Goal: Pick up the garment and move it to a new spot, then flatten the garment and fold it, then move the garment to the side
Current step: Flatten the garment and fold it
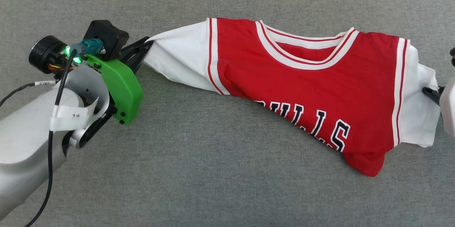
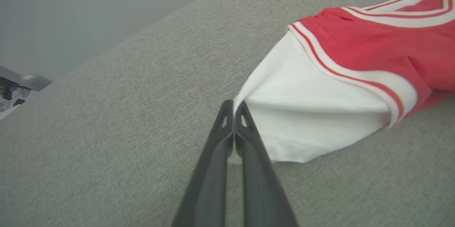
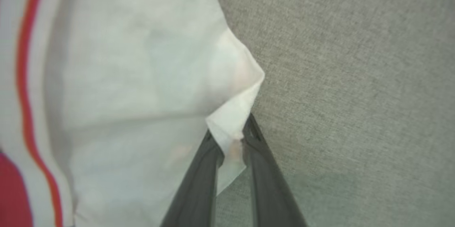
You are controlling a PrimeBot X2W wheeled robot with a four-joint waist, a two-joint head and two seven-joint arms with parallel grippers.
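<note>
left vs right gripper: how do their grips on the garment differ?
Left gripper: fingers pressed together at a sleeve tip of the garment. Right gripper: fingers slightly apart, a fold of the other sleeve between them. Head view: left gripper fully seen, right gripper cut off. Both grip white sleeve cloth.
</note>
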